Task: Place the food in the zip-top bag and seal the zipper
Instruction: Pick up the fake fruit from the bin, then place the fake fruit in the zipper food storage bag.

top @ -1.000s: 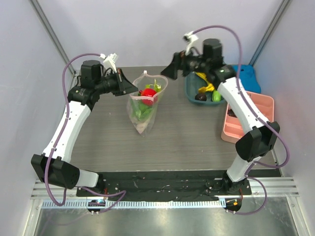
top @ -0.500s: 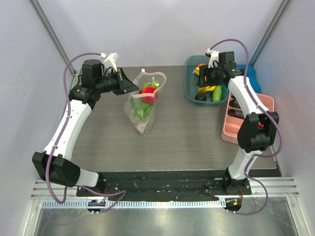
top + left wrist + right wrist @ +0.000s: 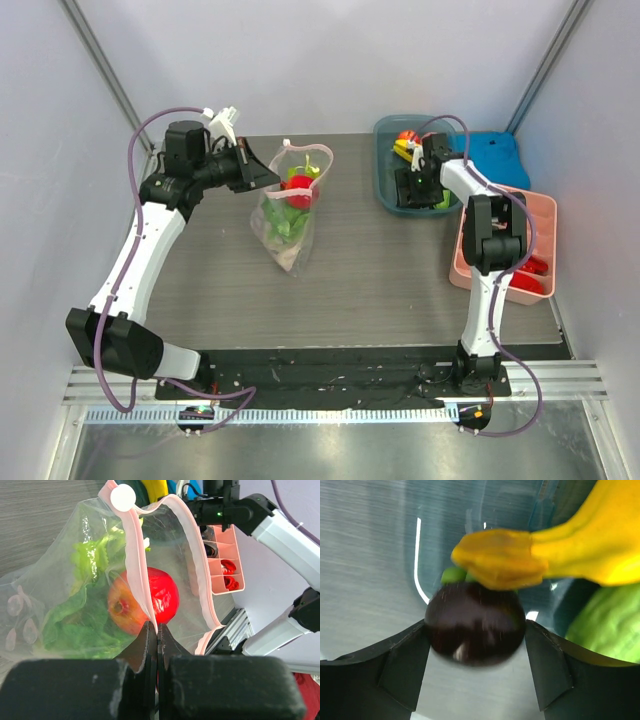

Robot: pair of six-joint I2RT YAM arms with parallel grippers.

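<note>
My left gripper (image 3: 157, 627) is shut on the pink zipper (image 3: 135, 555) strip. It holds the clear zip-top bag (image 3: 288, 225) up with its mouth gaping. Inside lie the small red fruit (image 3: 162, 597) and leafy green lettuce (image 3: 75, 625). In the top view the left gripper (image 3: 268, 178) sits at the bag's left rim. My right gripper (image 3: 415, 190) is down in the teal bin (image 3: 385, 150). In the right wrist view its fingers (image 3: 405, 665) press both sides of a dark round fruit (image 3: 475, 627), under the yellow bananas (image 3: 570, 545).
A green piece (image 3: 610, 625) lies in the bin beside the dark fruit. A pink divided tray (image 3: 470, 265) holding red pieces stands at the right edge, with a blue object (image 3: 495, 155) behind it. Side walls close in the table.
The right arm swung from near the bag's mouth back to the teal bin and dropped in, its jaws closing round the dark fruit. The left arm and bag held still.
</note>
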